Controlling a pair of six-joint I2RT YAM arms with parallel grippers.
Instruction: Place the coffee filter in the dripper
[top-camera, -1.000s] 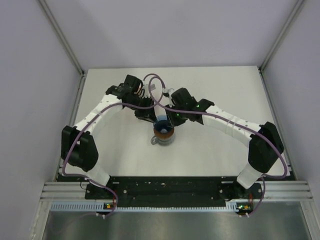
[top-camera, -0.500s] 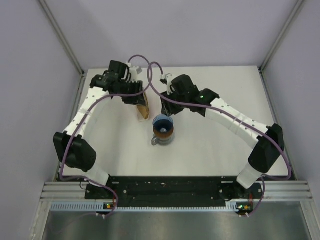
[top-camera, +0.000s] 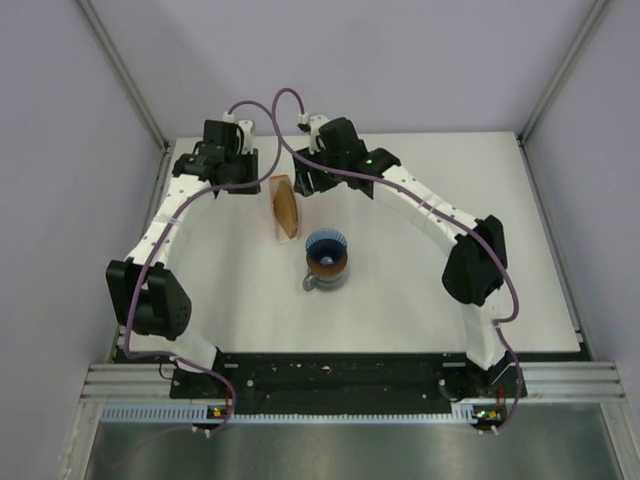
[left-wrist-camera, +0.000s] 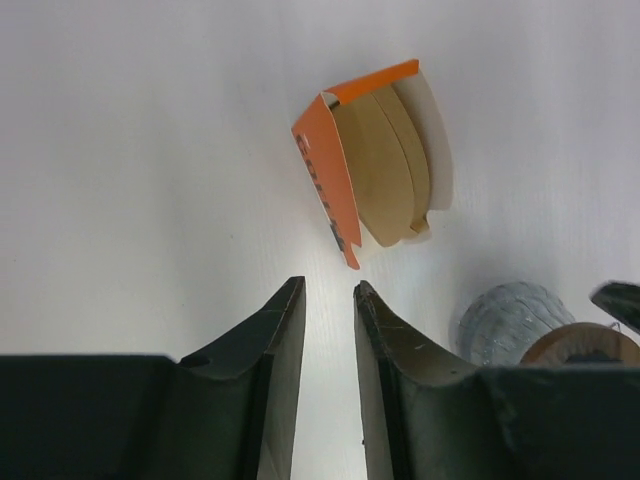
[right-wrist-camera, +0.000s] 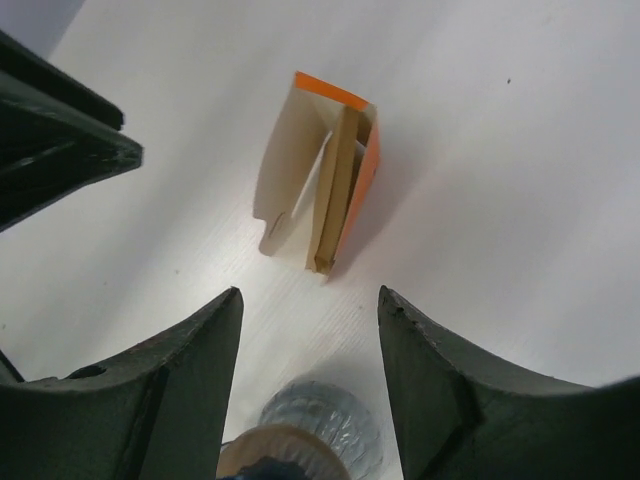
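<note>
The blue ribbed dripper (top-camera: 327, 245) sits on a brown ring atop the glass jug (top-camera: 326, 277) at mid-table, and only blue shows inside the cone. No single coffee filter is in view. Brown papers show only inside the orange-and-white pack (top-camera: 285, 208) (left-wrist-camera: 375, 165) (right-wrist-camera: 335, 185), which stands free on the table just beyond the dripper, to its left. My left gripper (top-camera: 257, 186) (left-wrist-camera: 328, 285) hangs left of the pack, jaws a narrow gap apart, with nothing between them. My right gripper (top-camera: 306, 183) (right-wrist-camera: 310, 292) hangs right of the pack, wide open and empty.
The jug's glass wall (left-wrist-camera: 510, 320) (right-wrist-camera: 322, 420) shows at the bottom of both wrist views. The left gripper's dark body (right-wrist-camera: 60, 130) fills the upper left of the right wrist view. White walls close the table's left, far and right sides.
Both grippers have drawn back from above the dripper toward the far side. The left one moved away from above the pack, which stayed where it stood. The right jaws have opened wider.
</note>
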